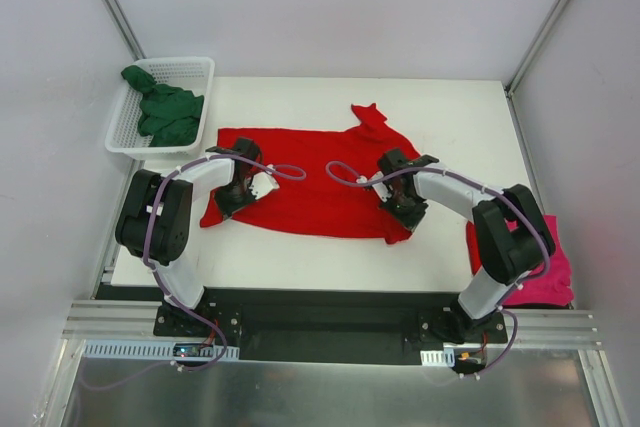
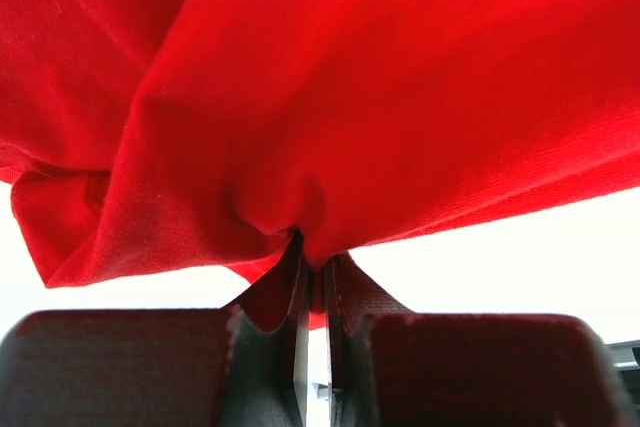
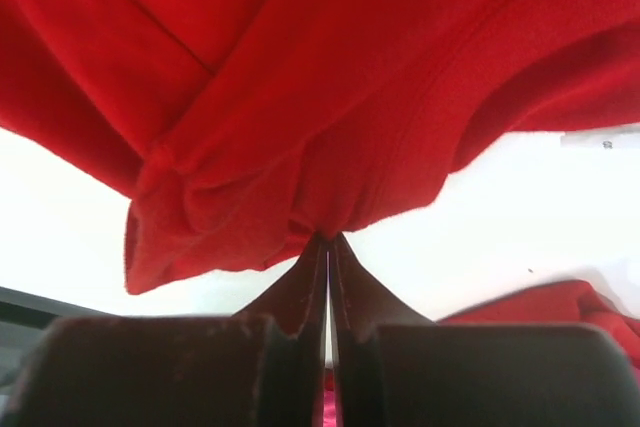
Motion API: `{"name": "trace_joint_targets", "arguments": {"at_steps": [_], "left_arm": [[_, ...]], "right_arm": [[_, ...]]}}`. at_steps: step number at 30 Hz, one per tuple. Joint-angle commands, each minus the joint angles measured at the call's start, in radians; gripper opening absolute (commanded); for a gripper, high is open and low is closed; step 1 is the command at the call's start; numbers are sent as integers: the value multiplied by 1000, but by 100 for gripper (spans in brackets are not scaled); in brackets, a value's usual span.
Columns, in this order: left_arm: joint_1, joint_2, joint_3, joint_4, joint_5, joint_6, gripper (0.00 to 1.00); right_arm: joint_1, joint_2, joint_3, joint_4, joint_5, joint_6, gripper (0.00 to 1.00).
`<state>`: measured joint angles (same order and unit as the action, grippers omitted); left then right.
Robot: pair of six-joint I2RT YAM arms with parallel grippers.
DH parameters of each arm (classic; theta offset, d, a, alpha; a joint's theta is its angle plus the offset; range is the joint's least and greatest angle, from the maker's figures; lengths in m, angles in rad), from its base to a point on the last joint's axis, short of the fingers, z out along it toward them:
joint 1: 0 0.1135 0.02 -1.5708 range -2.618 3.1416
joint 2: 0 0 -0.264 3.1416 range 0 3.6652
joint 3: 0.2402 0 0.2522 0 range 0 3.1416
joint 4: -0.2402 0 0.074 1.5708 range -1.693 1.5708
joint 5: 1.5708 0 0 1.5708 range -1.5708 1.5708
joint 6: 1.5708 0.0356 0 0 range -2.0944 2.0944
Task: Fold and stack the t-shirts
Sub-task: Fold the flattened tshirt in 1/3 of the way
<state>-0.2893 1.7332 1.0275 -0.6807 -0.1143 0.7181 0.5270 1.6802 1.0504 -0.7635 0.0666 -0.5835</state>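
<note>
The bright red t-shirt [image 1: 310,182] lies spread across the middle of the table. My left gripper [image 1: 228,205] is at the shirt's near left edge. In the left wrist view it [image 2: 318,257] is shut on a pinch of red cloth [image 2: 400,97], which bunches up from the jaws. At the near right corner, my right gripper [image 1: 408,213] is shut on a fold of the same shirt [image 3: 350,97], as the right wrist view [image 3: 328,237] shows. The dark green t-shirt [image 1: 165,115] sits crumpled in the basket. The magenta-pink t-shirt [image 1: 540,267] lies at the table's near right edge.
A white mesh basket [image 1: 190,64] stands at the back left corner of the table. Grey walls close in the left, right and back sides. The arms' bases and a metal rail [image 1: 330,332] run along the near edge.
</note>
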Motion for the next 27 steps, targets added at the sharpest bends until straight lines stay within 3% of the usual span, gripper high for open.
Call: {"name": "trace_joint_targets", "arguments": {"at_steps": [1,27], "left_arm": [[-7,15,-12,-36,-10,21,0],[1,-24,-95,9,-22,55,0]], "right_arm": [[-31,-65,-20,-40,107,-70,1],[-265,-79,-32,-48,237,-309,1]]}}
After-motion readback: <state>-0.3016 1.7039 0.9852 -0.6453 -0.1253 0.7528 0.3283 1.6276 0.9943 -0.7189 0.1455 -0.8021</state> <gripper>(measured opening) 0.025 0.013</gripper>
